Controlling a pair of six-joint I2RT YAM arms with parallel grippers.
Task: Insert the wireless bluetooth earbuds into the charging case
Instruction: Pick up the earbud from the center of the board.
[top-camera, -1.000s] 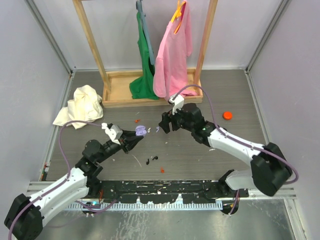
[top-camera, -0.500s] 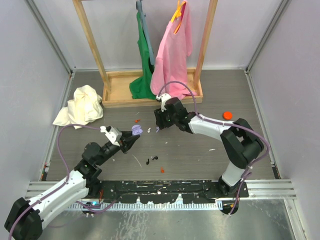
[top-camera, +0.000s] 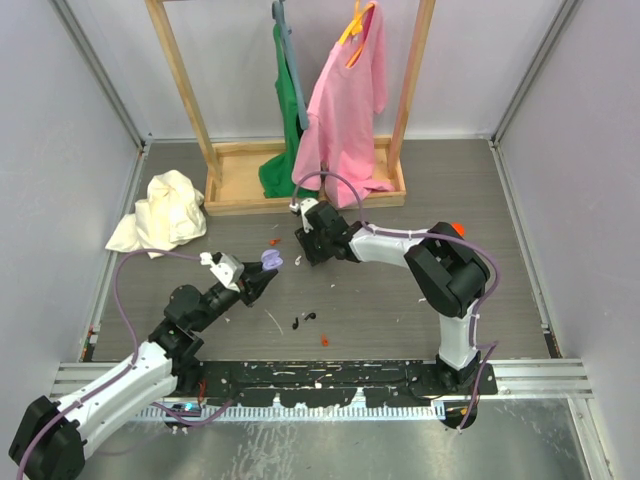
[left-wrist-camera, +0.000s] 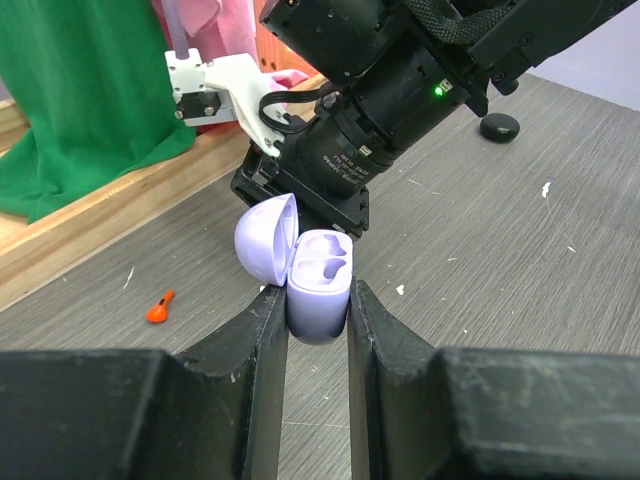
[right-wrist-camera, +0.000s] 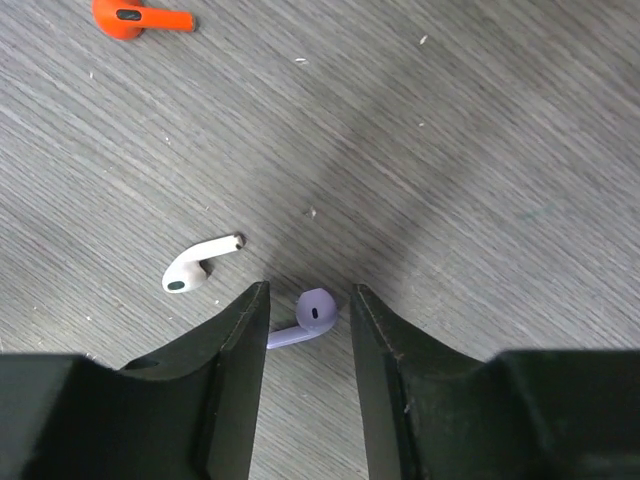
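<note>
Right claw (right-wrist-camera: 308, 292), jaws parted, hangs directly over the purple earbud (right-wrist-camera: 312, 314) lying on the table (right-wrist-camera: 480, 150); the earbud's stem slants across the gap. Left claw (left-wrist-camera: 316, 295) grips the case (left-wrist-camera: 322, 262), lid open.

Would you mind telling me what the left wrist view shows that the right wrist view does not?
Only the left wrist view shows the open charging case, both sockets empty, gripped in the left claw, with the right arm just beyond it. Only the right wrist view shows the lilac earbud lying between the fingers of the open right claw, and a white earbud beside it. Both show the grey table and an orange earbud.
</note>
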